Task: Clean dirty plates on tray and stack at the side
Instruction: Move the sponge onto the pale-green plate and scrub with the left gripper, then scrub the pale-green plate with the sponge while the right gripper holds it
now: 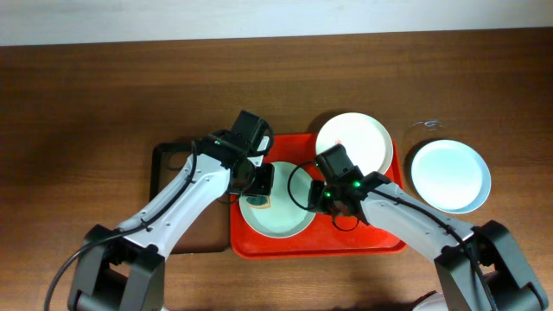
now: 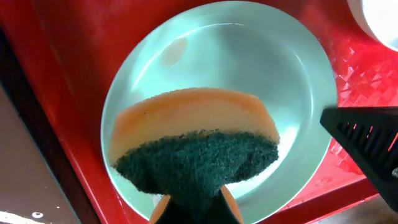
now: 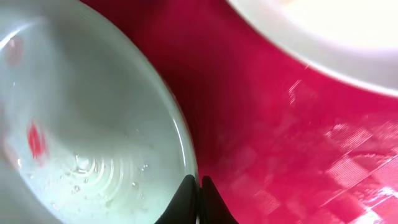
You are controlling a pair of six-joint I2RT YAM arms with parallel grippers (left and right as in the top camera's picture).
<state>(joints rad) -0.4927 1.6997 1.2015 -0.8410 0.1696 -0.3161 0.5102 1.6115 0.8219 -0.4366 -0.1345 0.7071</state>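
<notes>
– What is hidden here?
– The sponge [image 2: 196, 146] covers the left side of the green plate [image 1: 292, 218], which lies near left on the red tray [image 1: 285, 247]. The left gripper [image 2: 196, 208], mostly cut off, is clamped on this sponge
– And the right gripper [image 3: 194, 186]?
– Closed, tips at that plate's rim; if it pinches the rim, I cannot tell

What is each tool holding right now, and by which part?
Left tool pinches the sponge by its green scrub side. Right tool appears to nip the pale green plate at its rim.
</notes>
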